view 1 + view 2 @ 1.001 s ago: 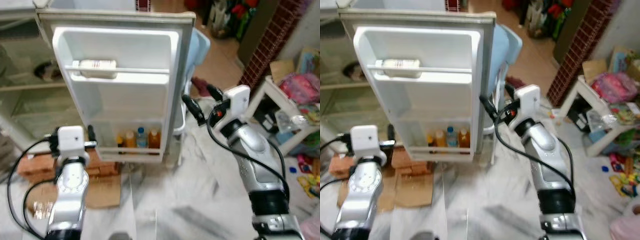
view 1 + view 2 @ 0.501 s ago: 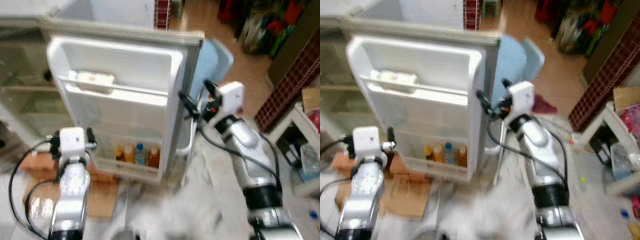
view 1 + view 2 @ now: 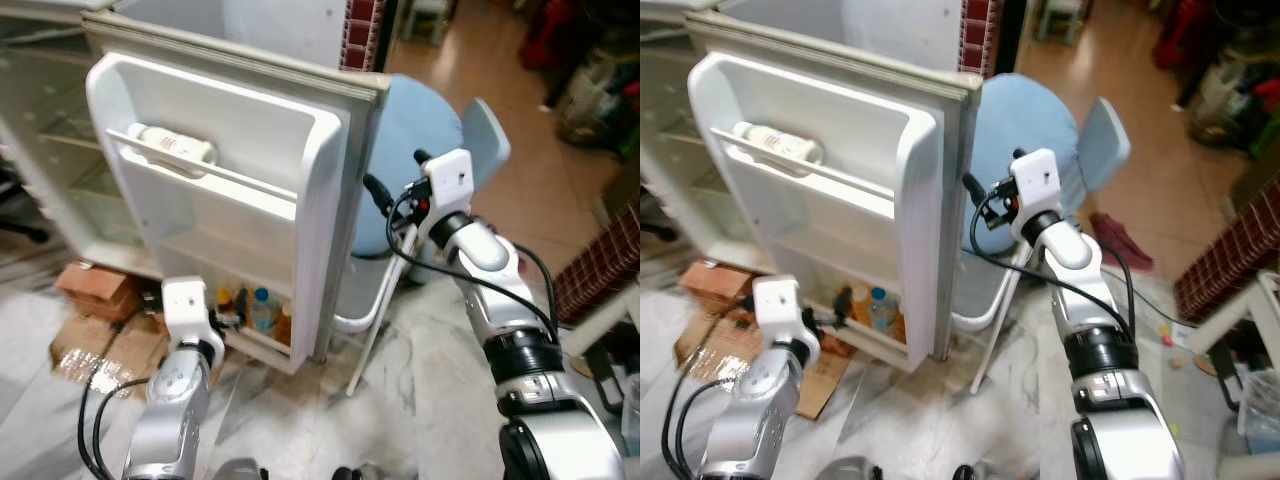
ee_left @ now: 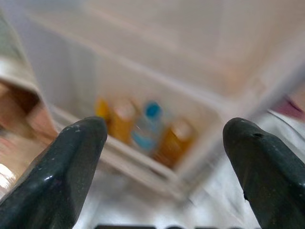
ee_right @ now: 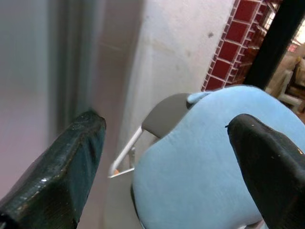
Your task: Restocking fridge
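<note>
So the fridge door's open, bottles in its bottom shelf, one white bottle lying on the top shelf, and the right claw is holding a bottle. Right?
Not quite. The right claw holds nothing: the right wrist view shows its fingers spread, with the blue chair between them. The rest stands: the door is open, bottles sit in its bottom shelf, and a white bottle lies on the top one.

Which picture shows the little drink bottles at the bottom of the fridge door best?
The left wrist view: the bottles sit right ahead between the open left hand fingers, three orange-yellow and one clear with a blue cap, though blurred. In both eye views they are small, low in the fridge door, and partly hidden by the left arm.
</note>
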`<state>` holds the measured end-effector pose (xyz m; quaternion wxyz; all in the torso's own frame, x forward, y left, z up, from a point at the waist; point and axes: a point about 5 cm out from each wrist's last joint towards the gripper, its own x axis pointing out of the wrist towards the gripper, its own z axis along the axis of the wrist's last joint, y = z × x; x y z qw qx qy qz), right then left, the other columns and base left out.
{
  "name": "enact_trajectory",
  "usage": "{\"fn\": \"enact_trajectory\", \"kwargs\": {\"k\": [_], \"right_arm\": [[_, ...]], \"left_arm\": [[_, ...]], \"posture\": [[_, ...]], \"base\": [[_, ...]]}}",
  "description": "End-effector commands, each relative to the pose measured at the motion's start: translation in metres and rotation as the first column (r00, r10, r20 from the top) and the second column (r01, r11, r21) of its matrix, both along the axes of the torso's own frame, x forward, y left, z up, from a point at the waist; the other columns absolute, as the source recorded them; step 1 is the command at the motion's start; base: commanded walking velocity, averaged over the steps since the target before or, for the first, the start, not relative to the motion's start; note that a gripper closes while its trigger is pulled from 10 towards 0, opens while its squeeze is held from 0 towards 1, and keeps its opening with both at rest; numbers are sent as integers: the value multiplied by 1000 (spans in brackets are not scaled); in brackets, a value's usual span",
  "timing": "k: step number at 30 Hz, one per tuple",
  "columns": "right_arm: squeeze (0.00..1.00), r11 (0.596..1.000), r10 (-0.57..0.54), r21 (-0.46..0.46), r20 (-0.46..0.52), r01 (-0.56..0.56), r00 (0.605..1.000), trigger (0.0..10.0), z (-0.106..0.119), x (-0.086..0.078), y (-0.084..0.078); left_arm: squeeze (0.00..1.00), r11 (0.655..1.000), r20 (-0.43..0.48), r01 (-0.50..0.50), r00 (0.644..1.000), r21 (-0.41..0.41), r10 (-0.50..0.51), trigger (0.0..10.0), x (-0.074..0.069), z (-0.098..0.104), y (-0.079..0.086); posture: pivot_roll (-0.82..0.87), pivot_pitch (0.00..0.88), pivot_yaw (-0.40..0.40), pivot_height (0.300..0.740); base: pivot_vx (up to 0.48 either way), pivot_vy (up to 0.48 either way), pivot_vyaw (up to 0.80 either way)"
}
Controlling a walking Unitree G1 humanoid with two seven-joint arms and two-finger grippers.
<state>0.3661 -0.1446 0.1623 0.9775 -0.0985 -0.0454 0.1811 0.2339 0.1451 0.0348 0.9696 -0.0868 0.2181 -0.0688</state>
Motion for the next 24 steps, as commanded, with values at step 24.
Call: {"fn": "enact_trajectory", "kwargs": {"k": [24], "right_arm": [[0, 884, 452, -80, -107, -461, 886, 10000, 17, 13, 82]], "left_arm": [[0, 968, -148, 251, 957, -6, -249, 10000, 24, 0, -23]], "posture": [[49, 0, -55, 740]], "base": [[0, 0, 0]]}}
